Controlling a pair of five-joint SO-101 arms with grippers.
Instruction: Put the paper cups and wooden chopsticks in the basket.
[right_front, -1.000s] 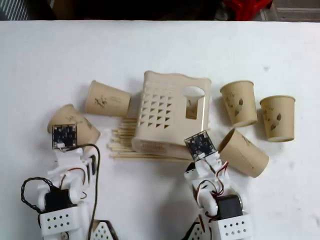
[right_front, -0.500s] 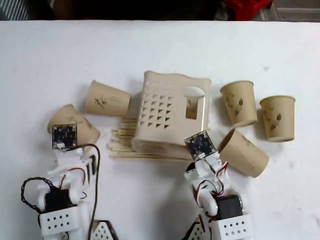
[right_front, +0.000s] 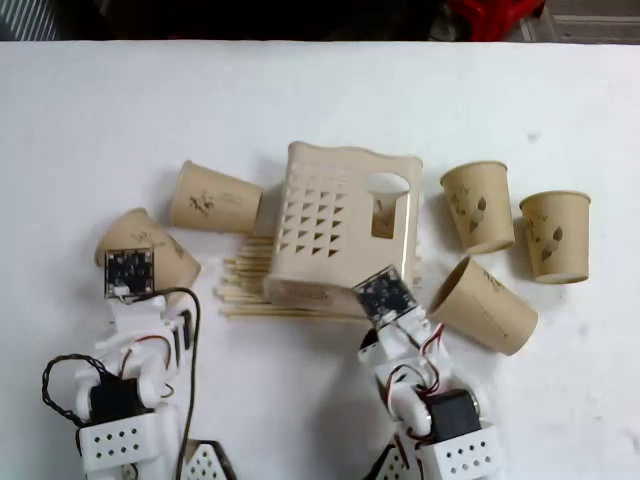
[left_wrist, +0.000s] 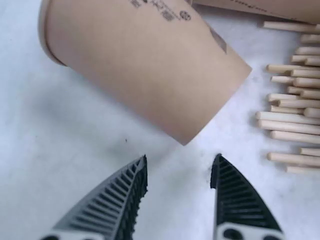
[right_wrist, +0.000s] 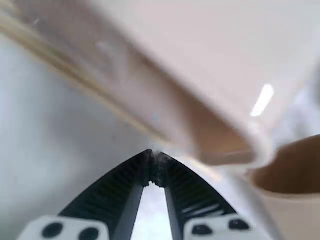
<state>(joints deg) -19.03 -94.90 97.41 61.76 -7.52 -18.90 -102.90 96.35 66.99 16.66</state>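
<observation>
On the table (right_front: 300, 100), central, the basket (right_front: 345, 225), resting over part of the wooden chopsticks (right_front: 245, 290). Paper cups (right_front: 215, 198) on both sides, probably light and easily crushed: best pinched at the stiff rim. Chopsticks rigid, thin, likely to roll. Left end effector (left_wrist: 180, 180) open before a toppled cup (left_wrist: 145, 65); right end effector (right_wrist: 154, 172) closed on nothing, at the basket's edge.

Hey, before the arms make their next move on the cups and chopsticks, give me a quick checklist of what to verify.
1. Left hand open: ok.
2. Paper cup lying on its side just ahead of left hand: ok.
3. Right hand open for a grasp: not ok, shut, tips by the basket.
4. Basket upright: not ok, lies on its side.
5. Chopsticks free: not ok, partly under basket.
6. Basket's inside: cannot tell.
</observation>
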